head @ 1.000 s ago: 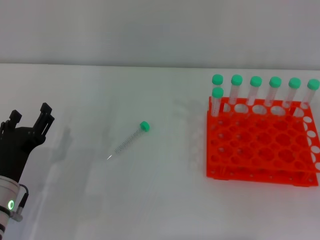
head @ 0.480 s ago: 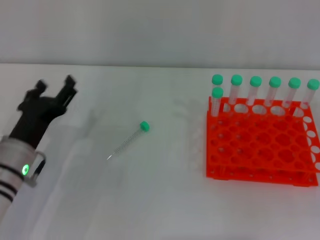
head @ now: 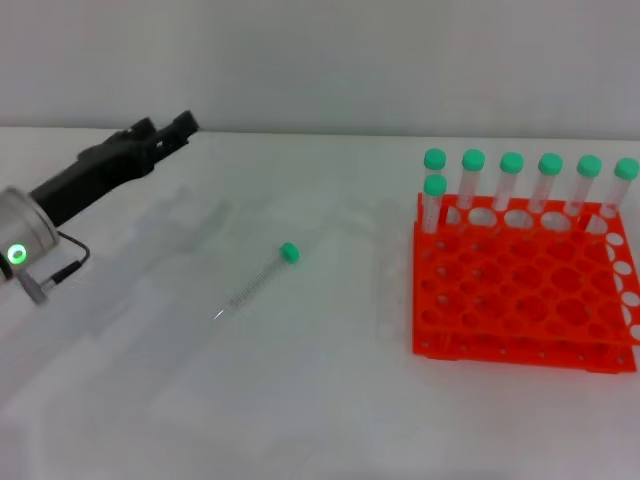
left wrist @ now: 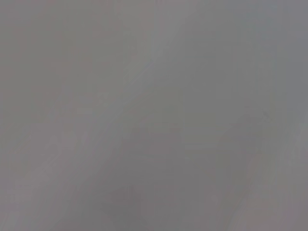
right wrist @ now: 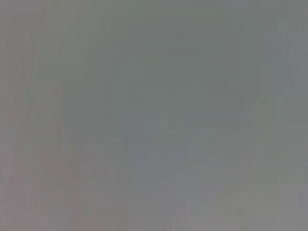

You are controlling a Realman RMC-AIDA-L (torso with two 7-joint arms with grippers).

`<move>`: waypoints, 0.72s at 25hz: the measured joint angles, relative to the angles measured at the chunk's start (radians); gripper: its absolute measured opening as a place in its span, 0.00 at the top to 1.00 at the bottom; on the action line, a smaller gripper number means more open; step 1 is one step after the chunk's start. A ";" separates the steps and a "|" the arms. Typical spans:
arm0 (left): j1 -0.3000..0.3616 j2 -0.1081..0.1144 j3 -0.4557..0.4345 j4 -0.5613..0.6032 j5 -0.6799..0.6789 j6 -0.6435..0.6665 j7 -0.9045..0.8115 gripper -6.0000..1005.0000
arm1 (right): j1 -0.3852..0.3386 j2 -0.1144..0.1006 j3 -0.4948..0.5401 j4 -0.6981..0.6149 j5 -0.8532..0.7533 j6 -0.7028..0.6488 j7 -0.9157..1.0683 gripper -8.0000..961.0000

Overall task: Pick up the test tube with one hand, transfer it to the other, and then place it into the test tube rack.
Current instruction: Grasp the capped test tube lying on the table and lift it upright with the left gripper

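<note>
The test tube (head: 258, 283) lies flat on the white table, its green cap toward the far right and its pointed tip toward the near left. The orange-red test tube rack (head: 520, 300) stands at the right. My left gripper (head: 166, 128) is black, on a silver arm with a green light. It hangs above the table at the far left, well behind and left of the tube, with its fingers apart and empty. My right gripper is out of view. Both wrist views show only plain grey.
Several capped tubes (head: 512, 180) stand upright in the rack's back row, and one more in the second row at its left end. The white table (head: 320, 400) meets a pale wall at the back.
My left arm has swung up from the near left edge toward the far left and turned rightward. The tube and the rack have not moved.
</note>
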 joint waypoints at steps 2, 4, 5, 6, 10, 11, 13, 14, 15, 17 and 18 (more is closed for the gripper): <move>-0.066 0.030 0.025 -0.074 0.123 0.014 -0.146 0.13 | 0.001 0.000 0.000 0.000 0.000 0.000 0.000 0.12; -0.128 0.044 0.078 -0.145 0.210 0.023 -0.275 0.13 | 0.004 0.001 -0.002 0.001 0.000 -0.005 -0.001 0.12; -0.162 0.046 0.121 -0.189 0.244 0.035 -0.338 0.13 | 0.006 0.001 -0.004 0.001 0.000 -0.006 -0.001 0.12; -0.177 0.046 0.150 -0.214 0.259 0.042 -0.370 0.13 | 0.006 0.001 -0.008 0.001 0.000 -0.007 -0.001 0.12; -0.243 0.047 0.256 -0.299 0.312 0.089 -0.478 0.13 | 0.009 0.002 -0.013 0.002 0.000 -0.008 -0.002 0.12; -0.252 0.049 0.267 -0.306 0.324 0.092 -0.491 0.13 | 0.008 0.002 -0.013 0.002 0.000 -0.008 -0.002 0.12; -0.286 0.053 0.302 -0.329 0.376 0.095 -0.530 0.13 | 0.006 0.003 -0.014 0.002 0.000 -0.008 -0.002 0.12; -0.301 0.055 0.316 -0.342 0.407 0.095 -0.546 0.13 | 0.006 0.003 -0.014 0.002 0.000 -0.008 -0.002 0.12; -0.321 0.055 0.330 -0.355 0.448 0.096 -0.564 0.13 | 0.006 0.002 -0.014 0.002 0.000 -0.008 -0.002 0.12; -0.358 0.056 0.352 -0.374 0.524 0.097 -0.592 0.13 | 0.009 0.002 -0.014 0.002 0.000 -0.008 -0.001 0.12; -0.371 0.056 0.363 -0.377 0.550 0.098 -0.603 0.13 | 0.010 0.002 -0.014 0.002 0.000 -0.008 -0.001 0.12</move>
